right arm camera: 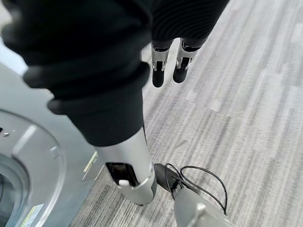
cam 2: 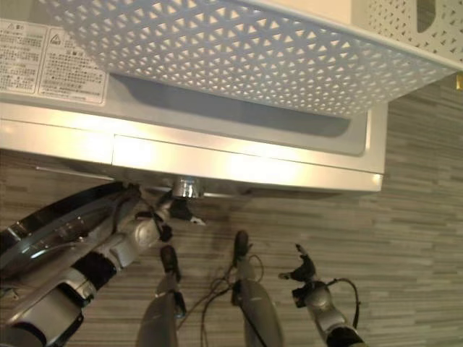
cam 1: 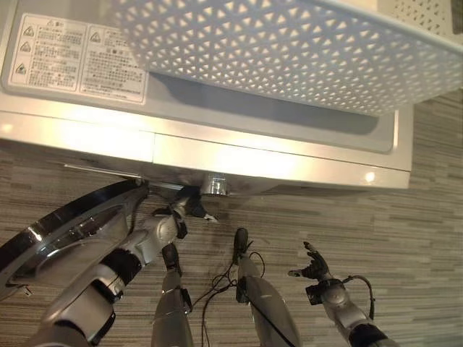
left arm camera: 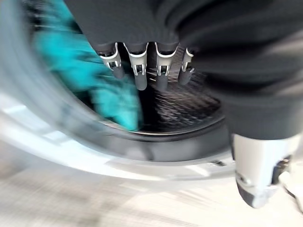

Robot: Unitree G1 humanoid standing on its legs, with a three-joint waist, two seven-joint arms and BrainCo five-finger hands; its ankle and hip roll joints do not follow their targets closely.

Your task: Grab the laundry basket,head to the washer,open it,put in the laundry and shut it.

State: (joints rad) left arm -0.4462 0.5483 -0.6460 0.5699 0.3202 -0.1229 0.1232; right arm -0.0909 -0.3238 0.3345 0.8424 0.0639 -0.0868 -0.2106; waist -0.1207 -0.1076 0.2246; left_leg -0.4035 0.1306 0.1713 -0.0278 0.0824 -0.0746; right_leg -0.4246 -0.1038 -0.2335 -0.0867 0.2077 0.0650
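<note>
My left hand [left arm camera: 142, 66], fingers straight and empty, is at the drum [left arm camera: 180, 109]; teal laundry [left arm camera: 102, 90] near the rim may catch when the door [cam 1: 65, 231] shuts.

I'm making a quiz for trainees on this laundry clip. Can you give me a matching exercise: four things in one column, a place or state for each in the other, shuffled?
Things:
1. laundry basket
2. washer door
3. teal cloth
4. right hand

Places or states:
A. swung open, by the left arm
B. at the mouth of the drum, past the left hand
C. on top of the washer
D. open, fingers relaxed, over the floor, holding nothing

Pairs: 1-C, 2-A, 3-B, 4-D
</note>
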